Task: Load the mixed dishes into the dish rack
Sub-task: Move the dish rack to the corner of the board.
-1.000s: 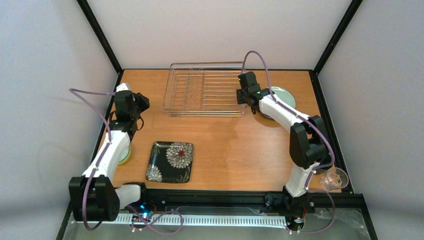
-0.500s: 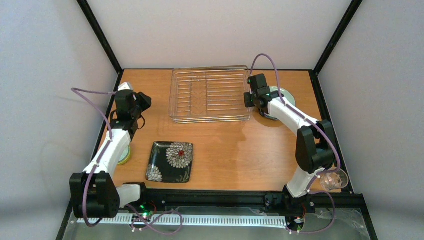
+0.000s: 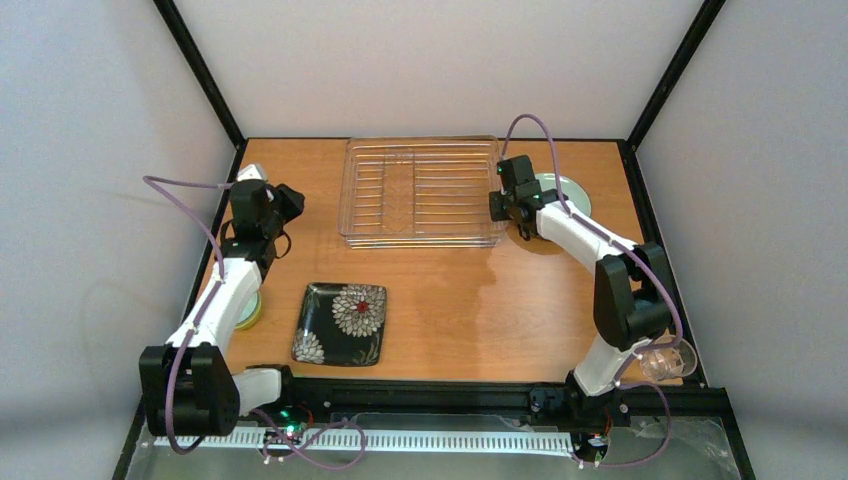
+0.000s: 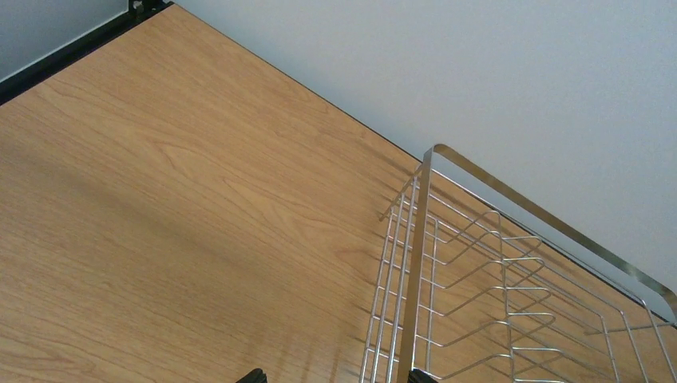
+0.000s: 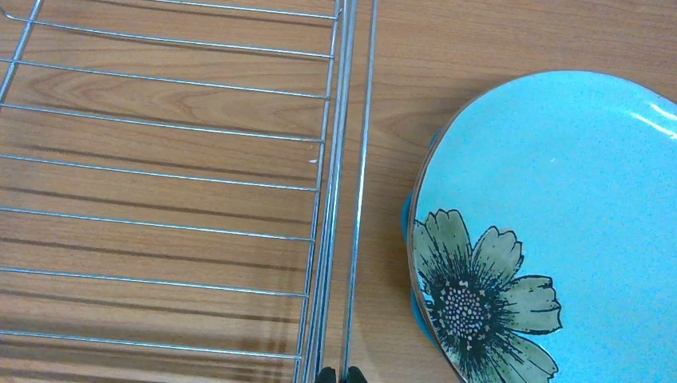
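R hand (image 5: pixel 339 373) is pinching shut on the rack (image 3: pixel 420 238) rim, rack lying flat at far centre of worktop (image 3: pixel 450 300). It's needing a slow, level pull, keeping clear of plate (image 5: pixel 559 223) alongside. L hand (image 3: pixel 283 203) is hanging wide open, empty.

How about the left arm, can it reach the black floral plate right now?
Probably yes: the black floral plate lies flat beside that arm with nothing on it, and the left claw stands open and empty.

This looks like a robotics lab test cell: a wooden table (image 3: pixel 450 300) boxed in by plain white panels (image 3: pixel 430 60) and black frame posts (image 3: pixel 200 70), with a cabled left arm (image 3: pixel 222 290) and right arm (image 3: pixel 575 225) bolted at its near edge.
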Available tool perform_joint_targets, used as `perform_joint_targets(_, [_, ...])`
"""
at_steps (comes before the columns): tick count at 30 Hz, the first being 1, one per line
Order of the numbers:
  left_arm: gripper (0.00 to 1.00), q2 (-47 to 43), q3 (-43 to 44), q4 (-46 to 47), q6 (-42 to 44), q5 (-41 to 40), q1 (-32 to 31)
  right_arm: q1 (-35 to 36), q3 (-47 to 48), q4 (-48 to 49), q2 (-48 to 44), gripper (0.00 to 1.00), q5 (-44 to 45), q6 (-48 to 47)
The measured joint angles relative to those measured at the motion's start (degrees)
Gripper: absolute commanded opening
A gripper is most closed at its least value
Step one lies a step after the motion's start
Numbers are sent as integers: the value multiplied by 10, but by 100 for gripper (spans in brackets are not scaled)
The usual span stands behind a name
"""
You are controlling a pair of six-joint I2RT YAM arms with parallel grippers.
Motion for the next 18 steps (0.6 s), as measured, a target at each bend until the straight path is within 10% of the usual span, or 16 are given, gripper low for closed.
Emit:
perform_joint_targets(8, [100,0,0,9,2,17,0,-1,-10,9,-7,7,0,4])
perform_joint_targets(18, [100,0,3,9,12,46,0,-1,4,-11,-27,80,7,-10])
